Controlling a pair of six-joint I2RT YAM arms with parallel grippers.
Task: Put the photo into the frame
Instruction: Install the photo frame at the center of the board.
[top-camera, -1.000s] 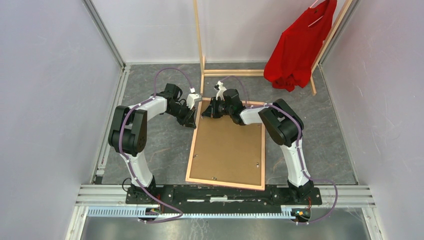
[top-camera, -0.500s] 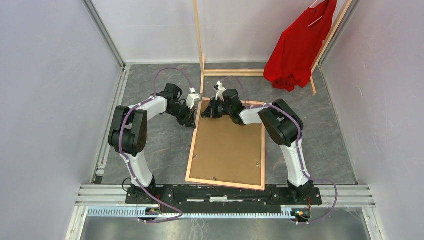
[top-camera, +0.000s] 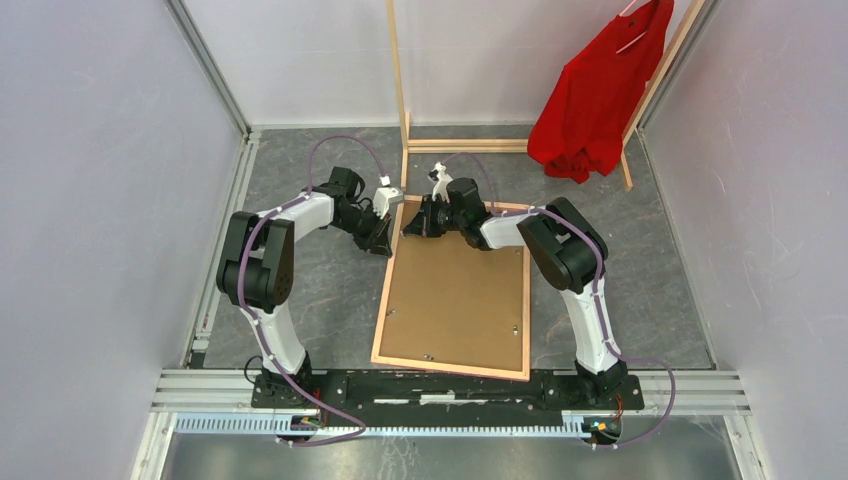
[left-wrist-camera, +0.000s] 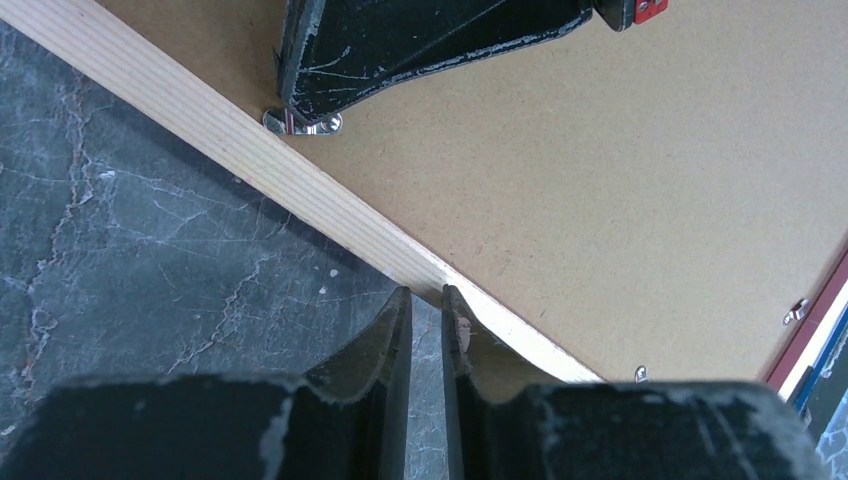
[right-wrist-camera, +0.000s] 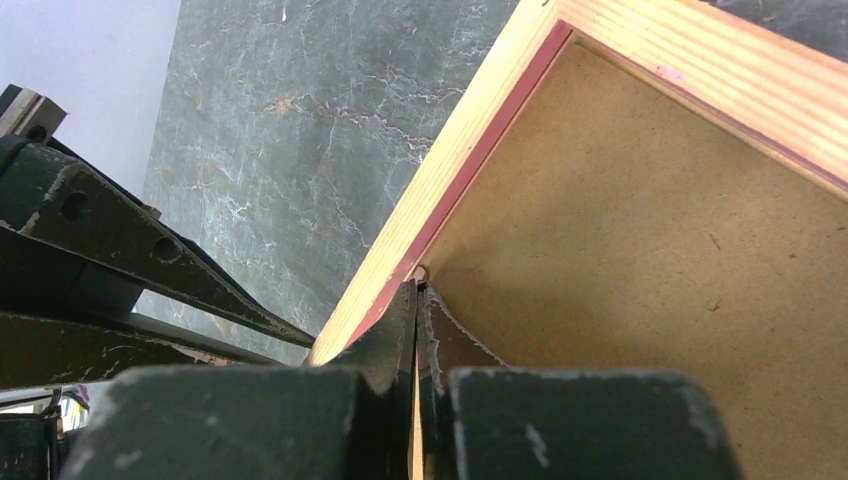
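Both at frame (top-camera: 450, 369) corner: left gripper (left-wrist-camera: 425, 292) barely ajar, right gripper (right-wrist-camera: 417, 290) closed; backing board (top-camera: 455, 290) inside frame.

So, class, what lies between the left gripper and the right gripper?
The frame's light wood edge and a strip of its brown backing, clearest in the left wrist view.

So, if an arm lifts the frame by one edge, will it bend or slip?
Probably stiff: the frame has wood edges and a board backing. Pushed, it likely slides flat on the smooth table.
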